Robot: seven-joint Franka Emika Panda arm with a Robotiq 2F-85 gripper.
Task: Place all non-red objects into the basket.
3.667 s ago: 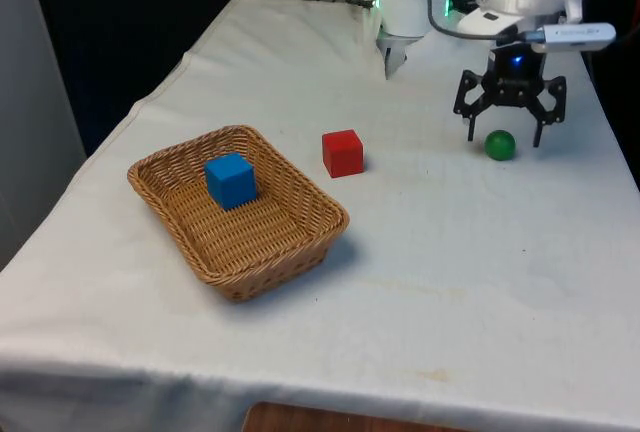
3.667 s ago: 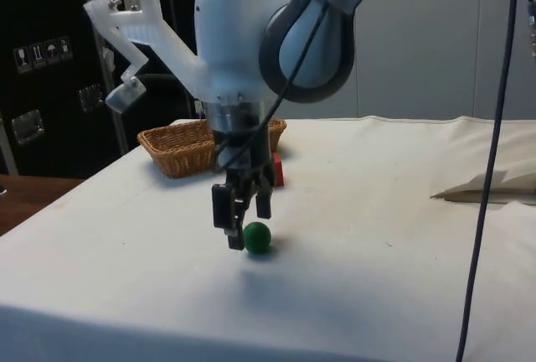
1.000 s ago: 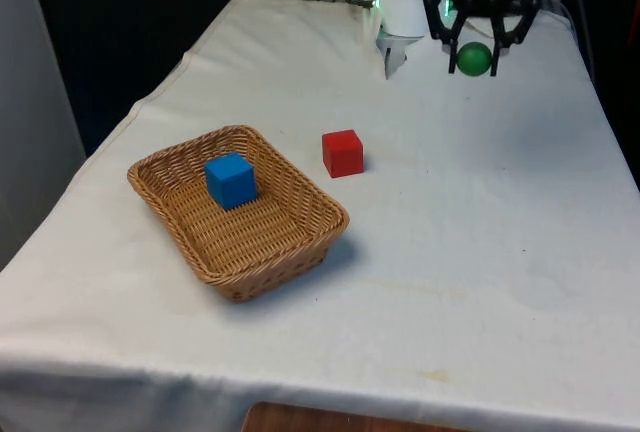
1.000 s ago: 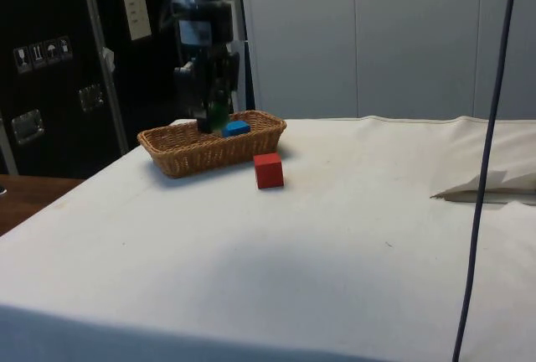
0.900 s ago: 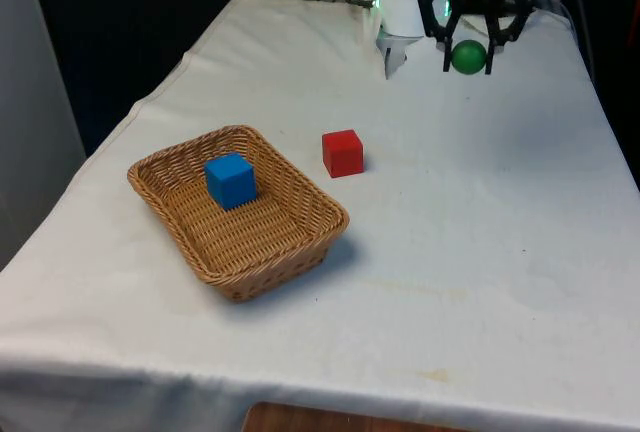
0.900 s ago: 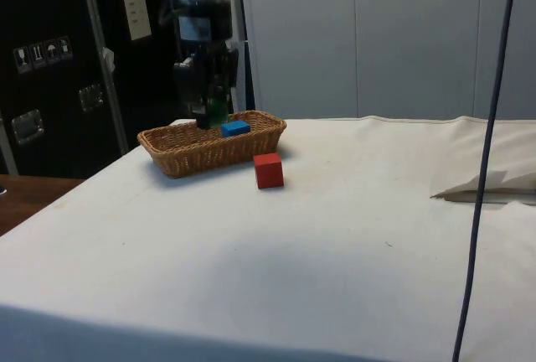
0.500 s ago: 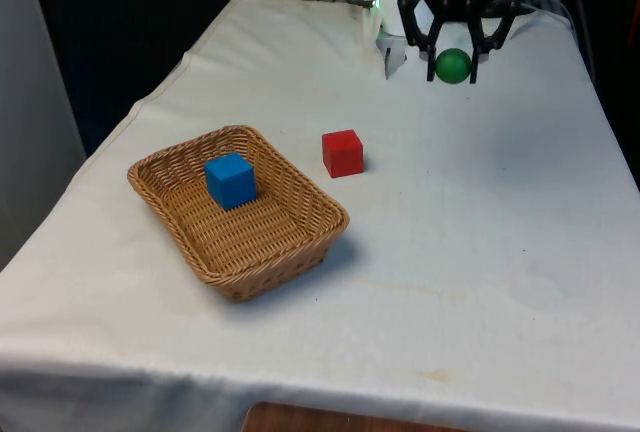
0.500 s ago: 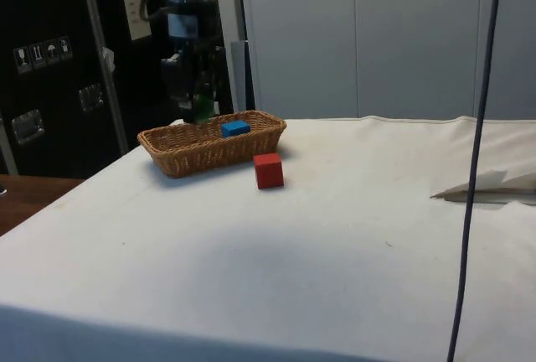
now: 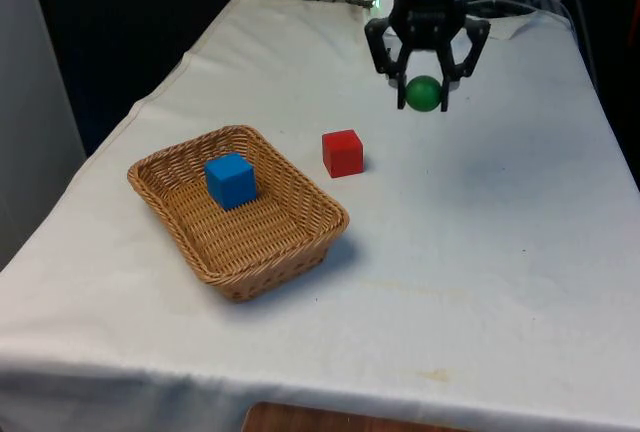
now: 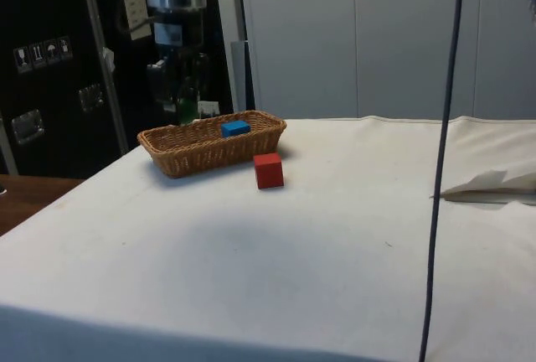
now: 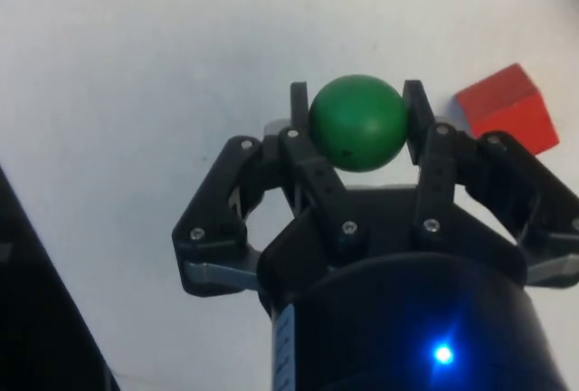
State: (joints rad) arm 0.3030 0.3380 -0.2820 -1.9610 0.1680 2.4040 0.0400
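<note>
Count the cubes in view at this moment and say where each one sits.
2. A blue cube lies inside the wicker basket; a red cube stands on the white cloth beside the basket, at the front view's right of it. Nothing seems to hide another.

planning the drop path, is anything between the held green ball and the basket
The red cube sits on the cloth roughly between the green ball, held in the gripper, and the wicker basket, but the ball is carried well above it. Nothing else intervenes.
</note>
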